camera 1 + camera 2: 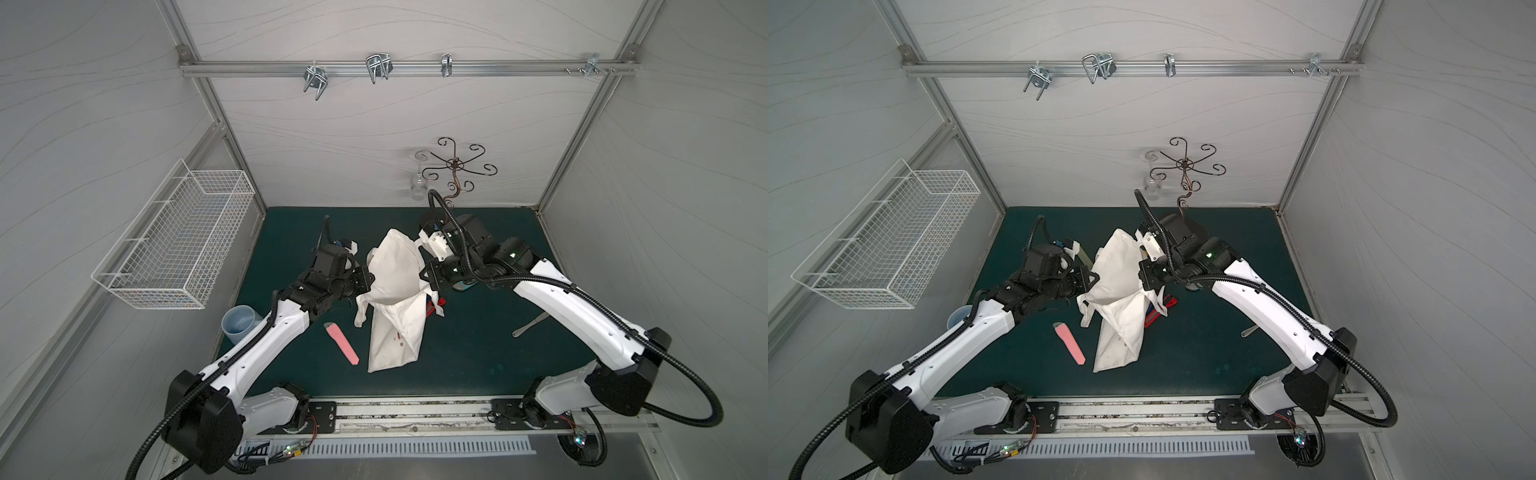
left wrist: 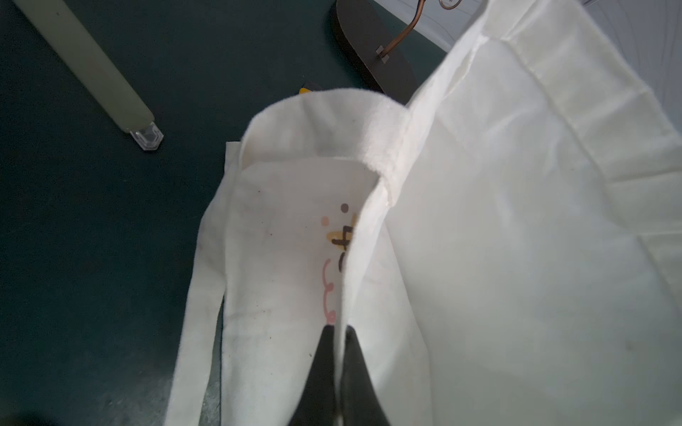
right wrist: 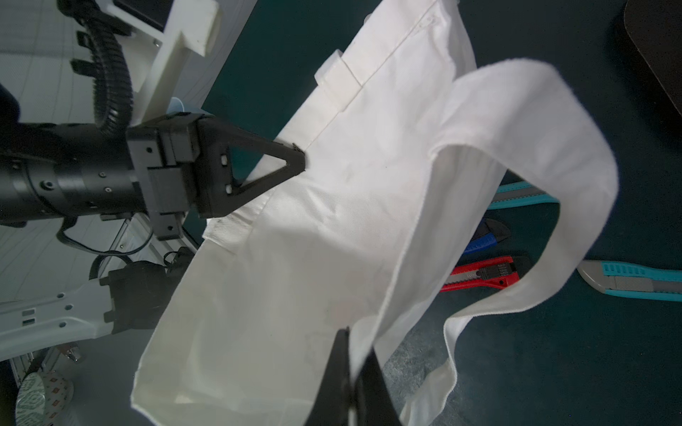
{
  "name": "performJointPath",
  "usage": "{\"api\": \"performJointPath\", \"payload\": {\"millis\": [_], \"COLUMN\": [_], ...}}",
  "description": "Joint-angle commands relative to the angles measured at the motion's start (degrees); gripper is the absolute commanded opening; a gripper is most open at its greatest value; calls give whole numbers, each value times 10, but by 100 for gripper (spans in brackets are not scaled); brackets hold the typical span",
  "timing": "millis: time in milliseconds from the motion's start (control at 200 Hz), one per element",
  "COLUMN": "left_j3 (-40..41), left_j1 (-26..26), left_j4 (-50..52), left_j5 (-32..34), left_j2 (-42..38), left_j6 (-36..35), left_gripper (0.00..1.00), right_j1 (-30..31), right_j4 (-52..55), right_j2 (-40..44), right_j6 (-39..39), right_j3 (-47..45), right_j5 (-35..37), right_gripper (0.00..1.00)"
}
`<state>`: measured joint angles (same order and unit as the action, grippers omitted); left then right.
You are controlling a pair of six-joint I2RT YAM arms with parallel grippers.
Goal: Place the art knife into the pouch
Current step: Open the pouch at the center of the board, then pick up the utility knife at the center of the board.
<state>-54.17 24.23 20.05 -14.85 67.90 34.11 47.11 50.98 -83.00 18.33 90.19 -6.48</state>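
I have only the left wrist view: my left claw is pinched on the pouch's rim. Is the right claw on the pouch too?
Observer: Yes. The right claw is shut on the opposite rim of the pouch, so the mouth is held open between it and the left claw.
Operator: Where is the nearest art knife?
Observer: A pink art knife lies on the mat beside the pouch, on the left arm's side, with nothing touching it.
Operator: Any others?
Observer: A red art knife and a teal art knife lie on the right arm's side, near the pouch's hanging handle.
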Motion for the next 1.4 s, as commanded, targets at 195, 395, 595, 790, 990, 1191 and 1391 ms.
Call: {"api": "performJointPath", "payload": {"millis": [195, 395, 595, 790, 990, 1191, 1391], "left_j3": [-192, -243, -257, -231, -214, -207, -206], "left_j1": [-76, -123, -149, -170, -173, -173, -173], "left_j4": [25, 26, 17, -6, -23, -37, -35], "left_j5": [-67, -105, -129, -151, -154, -156, -145], "left_j2": [31, 66, 94, 99, 108, 127, 140], "left_j6": [-17, -13, -5, 5, 9, 8, -3], "left_gripper": [0, 0, 0, 0, 0, 0, 0], "right_j1": [-88, -124, -125, -126, -97, 3, 132], "right_j4": [49, 71, 77, 69, 7, -58, -162], "right_j2": [-89, -201, -256, -192, -48, 60, 41], "right_j6": [-26, -24, -28, -41, -52, -17, 69], "right_j3": [119, 222, 292, 290, 135, -44, -175], "right_j5": [-7, -36, -47, -22, 14, 47, 74], "right_gripper": [0, 0, 12, 66, 99, 99, 98]}}
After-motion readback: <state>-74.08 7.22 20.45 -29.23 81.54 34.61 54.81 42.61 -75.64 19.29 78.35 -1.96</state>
